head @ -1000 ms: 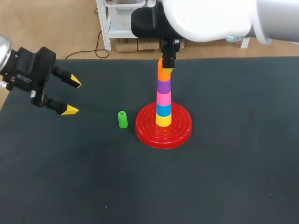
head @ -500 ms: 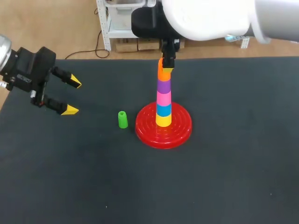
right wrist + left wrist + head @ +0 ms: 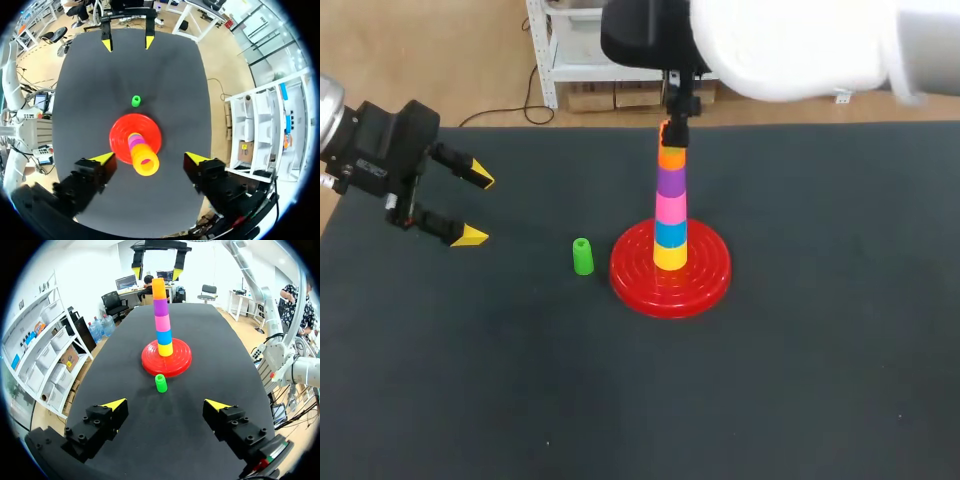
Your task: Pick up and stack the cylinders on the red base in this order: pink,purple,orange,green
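Orange cylinder (image 3: 146, 162) sits on top of the stack on the red base (image 3: 705, 280) — under it come the purple cylinder (image 3: 670, 183), the pink cylinder (image 3: 670, 209), a blue cylinder (image 3: 670, 235) and a yellow cylinder (image 3: 669, 259). Your right tool (image 3: 150, 159) hangs directly above this stack, fingers spread wide, one on each side of the orange piece and not touching it. The green cylinder (image 3: 582, 256) stands upright on the table (image 3: 820, 380), just beside the base and straight ahead of your left tool (image 3: 475, 208) — also spread, holding nothing.
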